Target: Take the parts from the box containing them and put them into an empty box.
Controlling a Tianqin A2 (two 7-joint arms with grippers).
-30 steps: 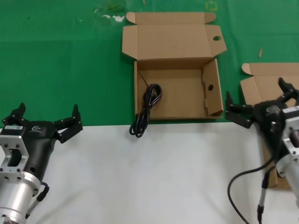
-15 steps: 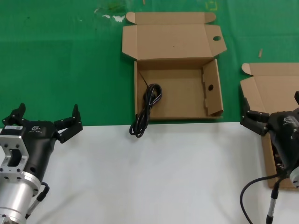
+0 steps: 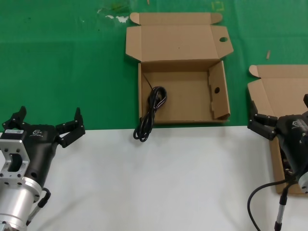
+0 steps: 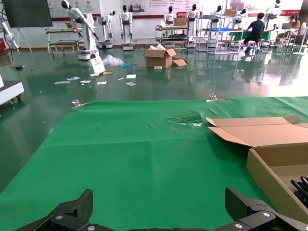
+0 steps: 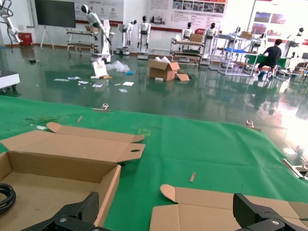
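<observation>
The brown box with round holes (image 3: 185, 96) lies open at the centre back; one hole is in its lid flap (image 3: 223, 40), one in its side wall (image 3: 217, 90). A thin black looped cable (image 3: 150, 113) lies partly inside it, draped over its front left wall onto the table. The cable also shows in the left wrist view (image 4: 301, 185) and the right wrist view (image 5: 5, 195). The second brown box with a rounded corner tab (image 3: 276, 89) lies at the right, its inside mostly hidden by my right arm. My right gripper (image 3: 283, 111) is open and empty above it. My left gripper (image 3: 47, 120) is open and empty at the front left.
A green mat (image 3: 62, 72) covers the back of the table, a white surface (image 3: 159, 183) the front. My right arm's thick black hose (image 3: 255, 207) loops at the front right. Small scraps (image 3: 113, 18) lie on the mat at the back.
My right gripper drew back to the right and toward the front over the right box a second ago, then stayed still. The left arm and the cable have not moved.
</observation>
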